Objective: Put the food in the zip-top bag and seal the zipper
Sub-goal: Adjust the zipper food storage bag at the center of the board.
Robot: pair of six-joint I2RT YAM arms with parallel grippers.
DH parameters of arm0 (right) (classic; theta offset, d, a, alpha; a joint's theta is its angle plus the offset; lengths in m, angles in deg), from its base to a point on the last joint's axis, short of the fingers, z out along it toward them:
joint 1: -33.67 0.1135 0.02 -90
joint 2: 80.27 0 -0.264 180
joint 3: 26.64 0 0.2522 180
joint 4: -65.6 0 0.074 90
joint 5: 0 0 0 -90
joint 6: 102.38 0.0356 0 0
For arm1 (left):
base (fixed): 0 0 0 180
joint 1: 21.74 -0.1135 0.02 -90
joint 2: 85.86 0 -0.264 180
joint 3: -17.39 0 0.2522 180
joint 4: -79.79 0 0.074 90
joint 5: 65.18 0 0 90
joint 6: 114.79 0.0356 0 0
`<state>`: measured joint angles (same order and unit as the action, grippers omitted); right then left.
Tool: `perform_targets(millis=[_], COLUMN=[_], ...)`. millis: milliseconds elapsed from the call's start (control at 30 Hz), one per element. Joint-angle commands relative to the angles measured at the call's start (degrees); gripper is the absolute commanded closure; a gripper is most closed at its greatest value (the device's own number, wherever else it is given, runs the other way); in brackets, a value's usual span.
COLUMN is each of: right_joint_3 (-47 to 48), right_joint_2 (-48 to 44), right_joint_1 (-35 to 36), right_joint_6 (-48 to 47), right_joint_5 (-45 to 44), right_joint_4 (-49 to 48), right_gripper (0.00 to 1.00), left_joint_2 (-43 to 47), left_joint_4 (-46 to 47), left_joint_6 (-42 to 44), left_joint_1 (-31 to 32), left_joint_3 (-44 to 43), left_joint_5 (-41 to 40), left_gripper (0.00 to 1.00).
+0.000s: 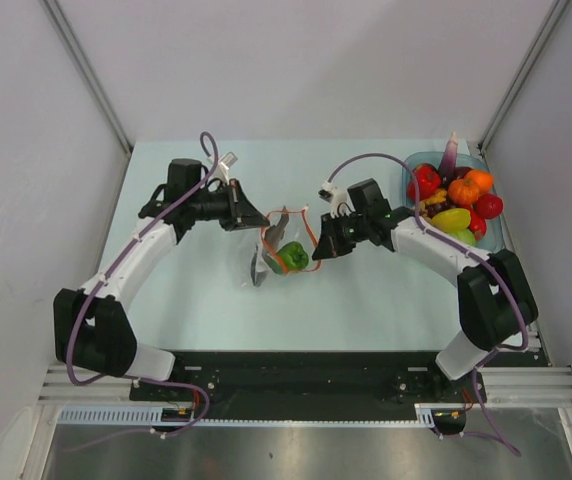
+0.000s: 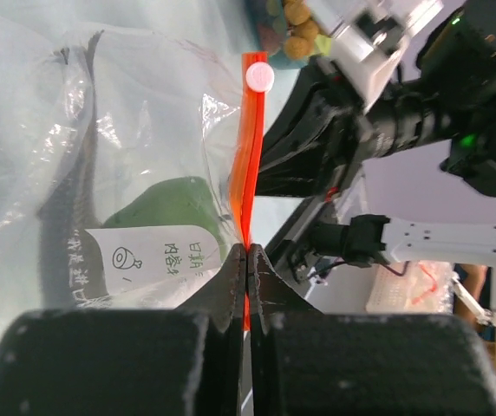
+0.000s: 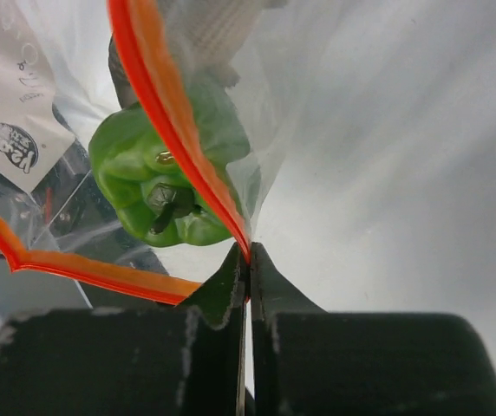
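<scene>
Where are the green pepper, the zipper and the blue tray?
green pepper (image 3: 135, 165): right wrist view, on its glossy left lobe.
zipper (image 2: 247, 165): left wrist view, midway along the orange-red strip.
blue tray (image 1: 428, 155): top external view, on its far rim.

bag (image 1: 278, 252) blocks table (image 1: 216, 310) centre (tray (image 1: 413, 160) fills far-right corner); near strip free

The zip-top bag (image 1: 269, 262) lies mid-table (image 1: 366, 300) between the two grippers, with one pepper (image 1: 293, 257) inside it. The left gripper (image 1: 249, 222) pinches the zipper (image 2: 250, 156) at the bag's left end, the right gripper (image 1: 318, 250) at its right end. The remaining food (image 1: 456, 200) is heaped in a tray (image 1: 413, 158) at the far right corner (behind the right arm).
</scene>
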<state>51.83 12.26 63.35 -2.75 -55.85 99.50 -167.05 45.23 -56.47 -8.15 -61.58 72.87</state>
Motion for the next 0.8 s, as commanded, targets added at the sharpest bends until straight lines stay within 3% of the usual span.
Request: perform_targets(millis=[0,67,233,333,433,567,667,700,767], right_joint_3=[1.21,2.70,5.69,7.54,7.54,10.60,19.21,20.71,21.07], right_joint_2=[-4.96,-8.84,-19.92,-19.59,-15.21,-3.70,-7.86,-10.24,-13.77], right_joint_1=[-2.95,-2.95,1.26,2.67,2.50,2.85,2.50,1.98,2.58], right_joint_6=[1.27,1.88,6.45,8.21,7.51,3.30,6.52,12.81,14.19], right_joint_5=[5.73,7.85,12.07,11.38,7.25,13.80,20.31,20.95,18.08], right_joint_4=[-2.04,-0.98,-0.55,1.47,0.96,1.20,5.44,2.30,0.95], right_gripper=[1.00,1.00,1.00,1.00,1.00,1.00,1.00,1.00,1.00], left_joint_2=[3.49,3.58,9.88,13.15,13.69,5.97,12.24,13.93,15.79], left_joint_4=[-8.77,-14.68,-23.13,-27.09,-25.45,-28.32,-26.25,-25.62,-24.73], left_joint_6=[9.39,15.39,29.29,35.54,37.57,34.94,32.40,32.12,29.15], left_joint_1=[-0.49,-0.49,1.35,5.74,13.56,13.84,12.09,11.38,11.38], left_joint_3=[-3.69,-7.81,-14.31,-17.66,-12.09,-7.56,-10.89,-14.30,-17.74], left_joint_5=[-5.67,-12.93,-20.71,-22.91,-32.22,-26.71,-20.29,-19.50,-20.97], left_gripper=[1.00,1.00,1.00,1.00,1.00,1.00,1.00,1.00,1.00])
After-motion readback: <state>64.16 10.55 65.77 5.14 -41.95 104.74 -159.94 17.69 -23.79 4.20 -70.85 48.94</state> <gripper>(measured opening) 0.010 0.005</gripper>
